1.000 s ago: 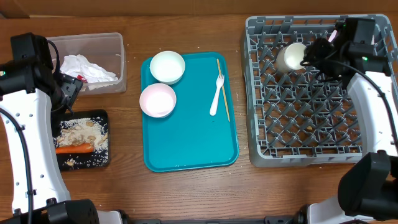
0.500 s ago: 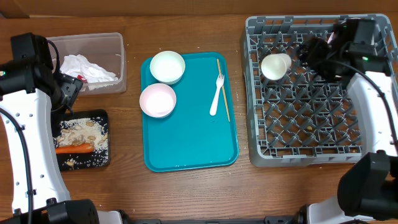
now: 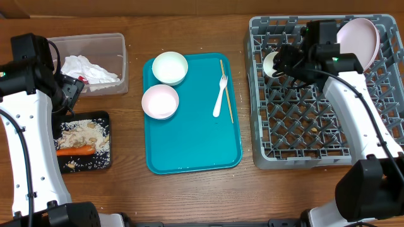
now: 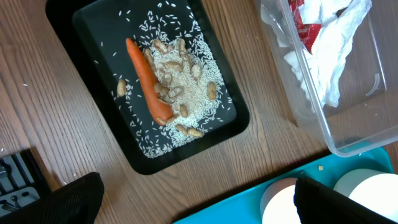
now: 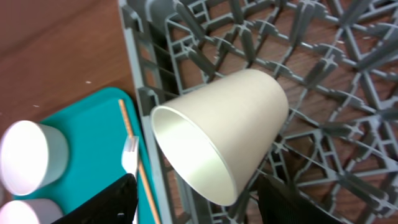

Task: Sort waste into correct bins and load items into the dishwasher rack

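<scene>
- Left claw (image 4: 196, 198): released, jaws wide apart and holding nothing. It hangs above the wood between the black tray and the teal tray.
- Clear tub (image 3: 124, 63): crumpled napkins (image 3: 85, 68) and a red wrapper (image 4: 305, 28) lie inside. Dry waste appears sorted.
- Black tray (image 4: 81, 31): a carrot (image 4: 146, 78) lies in a heap of rice (image 4: 186, 93) with a few pale nuts. Food waste appears sorted; stray grains are scattered over the tray floor.
- Teal tray (image 3: 189, 139): four items are not yet loaded. Two bowls (image 3: 170, 67) (image 3: 160, 101) sit upright at the left edge; the fork (image 3: 219, 94) lies just beside the chopstick (image 3: 227, 94) near the right edge.
- Rack (image 3: 315, 132): mostly bare pegs. The cup (image 5: 230, 124), plain off-white and tapered, lies on its side in the back left corner, mouth towards the teal tray.
- Right claw (image 5: 198, 198): by the look of it, part open at the cup, not gripping it.
- Plate (image 3: 360, 38): stands tilted in the back right corner, loaded.
- Judgement: waste is done; loading is roughly a third through.
</scene>
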Motion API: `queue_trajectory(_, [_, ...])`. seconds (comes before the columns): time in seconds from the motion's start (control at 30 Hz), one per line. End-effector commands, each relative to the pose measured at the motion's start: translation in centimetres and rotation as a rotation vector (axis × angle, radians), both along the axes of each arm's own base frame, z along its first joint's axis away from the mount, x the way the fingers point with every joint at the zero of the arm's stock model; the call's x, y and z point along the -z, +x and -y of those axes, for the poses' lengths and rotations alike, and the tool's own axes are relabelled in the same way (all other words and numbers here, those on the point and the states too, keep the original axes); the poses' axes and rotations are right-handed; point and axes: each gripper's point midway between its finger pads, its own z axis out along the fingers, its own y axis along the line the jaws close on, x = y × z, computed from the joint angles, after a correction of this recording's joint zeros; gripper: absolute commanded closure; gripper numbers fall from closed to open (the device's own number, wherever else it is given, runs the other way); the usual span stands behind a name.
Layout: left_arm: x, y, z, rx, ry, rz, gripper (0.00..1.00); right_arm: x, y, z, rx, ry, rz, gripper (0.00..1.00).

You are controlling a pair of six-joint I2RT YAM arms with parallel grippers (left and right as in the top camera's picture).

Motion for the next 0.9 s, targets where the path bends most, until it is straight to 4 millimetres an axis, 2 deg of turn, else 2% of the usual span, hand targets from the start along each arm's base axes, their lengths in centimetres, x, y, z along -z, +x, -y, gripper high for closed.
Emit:
queue_trajectory(0.0, [0.2, -0.1, -0.3, -0.023, 0.005, -0.007, 0.0, 1.5, 0.5, 1.9, 0.07, -0.115, -0.037, 0.36])
queue_trajectory(0.1, [0.2, -0.1, -0.3, -0.023, 0.005, -0.007, 0.0, 3.4, 0.5, 3.1, 0.101, -0.179, -0.082, 0.4])
queue_trajectory(0.13, [0.2, -0.1, -0.3, -0.023, 0.005, -0.007, 0.0, 3.9, 0.6, 3.9, 0.123, -0.219, -0.091, 0.47])
queue_trajectory(0.17, [0.2, -0.1, -0.3, -0.023, 0.005, -0.007, 0.0, 3.8, 0.6, 4.2, 0.134, -0.238, -0.091, 0.5])
queue_trajectory(0.2, [0.2, -0.1, -0.3, -0.023, 0.005, -0.007, 0.0, 3.7, 0.6, 4.9, 0.154, -0.268, -0.088, 0.58])
queue_trajectory(0.27, [0.2, -0.1, -0.3, -0.023, 0.005, -0.007, 0.0, 3.0, 0.6, 5.9, 0.188, -0.313, -0.073, 0.68])
queue_trajectory(0.33, [0.2, -0.1, -0.3, -0.023, 0.005, -0.007, 0.0, 1.6, 0.5, 6.9, 0.223, -0.359, -0.055, 0.82])
queue_trajectory(0.4, [0.2, -0.1, -0.3, -0.023, 0.005, -0.007, 0.0, -0.2, 0.3, 8.0, 0.256, -0.402, -0.039, 0.91])
queue_trajectory(0.53, [0.2, -0.1, -0.3, -0.023, 0.005, -0.007, 0.0, -4.3, -0.5, 10.8, 0.351, -0.514, 0.001, 0.94])
queue_trajectory(0.63, [0.2, -0.1, -0.3, -0.023, 0.005, -0.007, 0.0, -7.0, -1.9, 13.6, 0.47, -0.637, 0.02, 0.96])
queue_trajectory(0.77, [0.2, -0.1, -0.3, -0.023, 0.005, -0.007, 0.0, -8.4, -3.7, 16.3, 0.62, -0.77, 0.014, 0.96])
queue_trajectory(0.83, [0.2, -0.1, -0.3, -0.023, 0.005, -0.007, 0.0, -8.0, -3.7, 16.2, 0.63, -0.747, 0.012, 0.96])
queue_trajectory(0.87, [0.2, -0.1, -0.3, -0.023, 0.005, -0.007, 0.0, -7.0, -3.2, 15.4, 0.598, -0.697, -0.002, 0.9])
